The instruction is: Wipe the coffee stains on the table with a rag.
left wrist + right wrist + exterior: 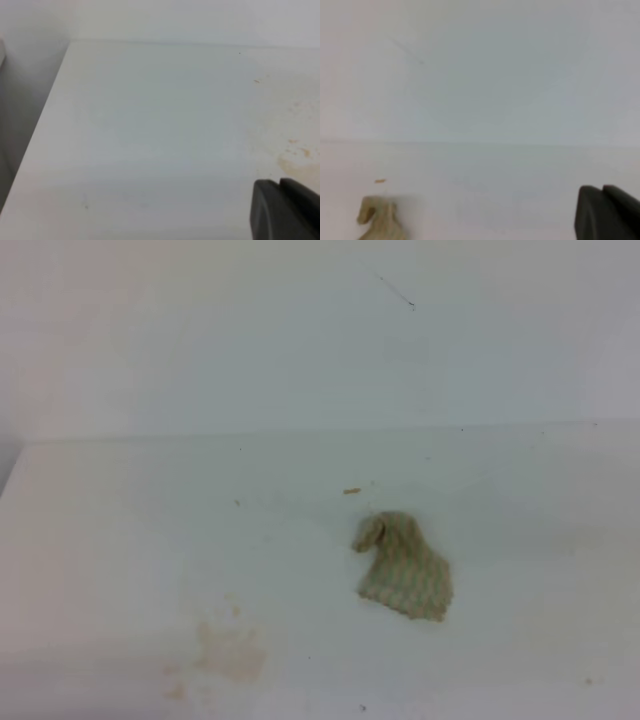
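White table (pixel 120 540) bears coffee stains (pixel 230 652), crumpled rag (pixel 405 568); right gripper (pixel 607 212) closed, empty.

Your left gripper (pixel 287 210) shows only as a dark block in the lower right corner of the left wrist view, its two parts lying close together, though you cannot tell from this sliver how the jaws stand. Your right gripper (pixel 607 212) sits likewise in the lower right corner of the right wrist view, closed and holding nothing. Neither arm appears in the high view.
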Robot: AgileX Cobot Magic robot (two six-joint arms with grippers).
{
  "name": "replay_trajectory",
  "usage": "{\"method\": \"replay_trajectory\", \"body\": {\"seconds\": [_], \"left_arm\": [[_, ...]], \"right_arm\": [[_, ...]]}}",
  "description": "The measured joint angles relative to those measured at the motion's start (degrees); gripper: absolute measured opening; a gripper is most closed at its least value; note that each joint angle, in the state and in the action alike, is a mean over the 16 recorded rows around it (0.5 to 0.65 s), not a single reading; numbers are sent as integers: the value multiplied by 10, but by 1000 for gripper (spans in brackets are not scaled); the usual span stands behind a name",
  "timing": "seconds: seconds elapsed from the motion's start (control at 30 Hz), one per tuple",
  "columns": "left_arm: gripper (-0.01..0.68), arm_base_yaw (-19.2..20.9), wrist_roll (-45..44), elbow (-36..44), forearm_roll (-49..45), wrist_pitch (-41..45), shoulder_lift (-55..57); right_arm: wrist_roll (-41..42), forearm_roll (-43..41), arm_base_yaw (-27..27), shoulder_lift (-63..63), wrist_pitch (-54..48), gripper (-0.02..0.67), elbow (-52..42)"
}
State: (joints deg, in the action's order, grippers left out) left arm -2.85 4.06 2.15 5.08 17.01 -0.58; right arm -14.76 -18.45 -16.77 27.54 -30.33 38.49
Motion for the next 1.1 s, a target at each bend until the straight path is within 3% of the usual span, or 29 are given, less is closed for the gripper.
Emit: {"method": "replay_trajectory", "body": {"seconds": [0.23,0.53,0.8,1.1], "left_arm": [[1,0,0,0,0,0,3],[1,0,0,0,0,0,6],[1,0,0,0,0,0,6],[1,0,0,0,0,0,6]], "right_arm": [[-12,39,129,-51,61,1,-68],[-1,72,252,-166,157,1,-260],[39,76,295,-251,156,1,-372],[94,88,297,-255,138,1,-387]]}}
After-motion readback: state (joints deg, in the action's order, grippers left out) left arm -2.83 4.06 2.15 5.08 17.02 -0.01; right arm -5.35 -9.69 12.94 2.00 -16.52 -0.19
